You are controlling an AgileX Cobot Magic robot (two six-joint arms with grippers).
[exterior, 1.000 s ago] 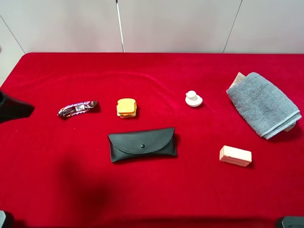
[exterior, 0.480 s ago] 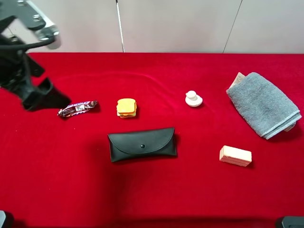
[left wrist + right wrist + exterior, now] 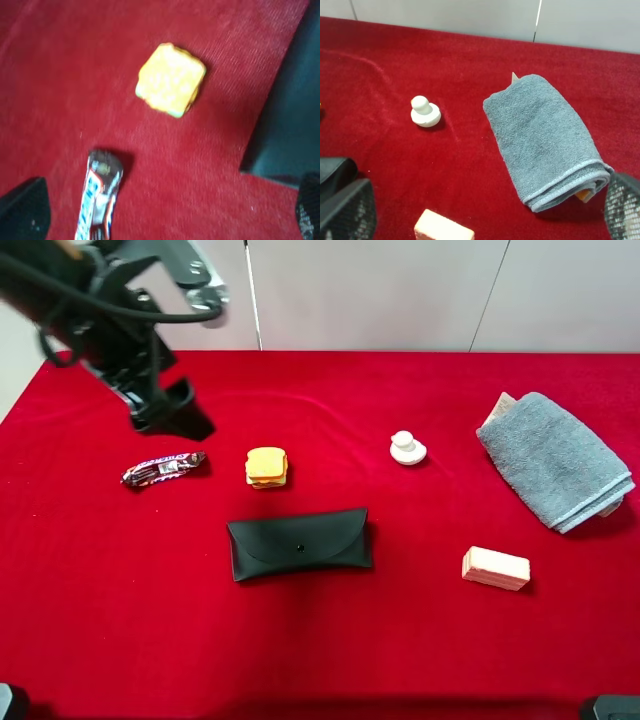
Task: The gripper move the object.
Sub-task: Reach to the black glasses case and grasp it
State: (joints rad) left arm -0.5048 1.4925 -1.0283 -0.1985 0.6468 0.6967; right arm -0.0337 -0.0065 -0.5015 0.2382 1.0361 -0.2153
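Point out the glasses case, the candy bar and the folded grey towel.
glasses case (image 3: 300,538): exterior high view, middle of its flap.
candy bar (image 3: 163,468): exterior high view, middle of the wrapper.
grey towel (image 3: 542,140): right wrist view, middle of top fold.

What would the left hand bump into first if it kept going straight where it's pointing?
Probably the red cloth right beside the candy bar, short of the yellow sandwich toy. The left hand hangs open above them, tilted down. Depth is unclear, so it might clip the candy bar.
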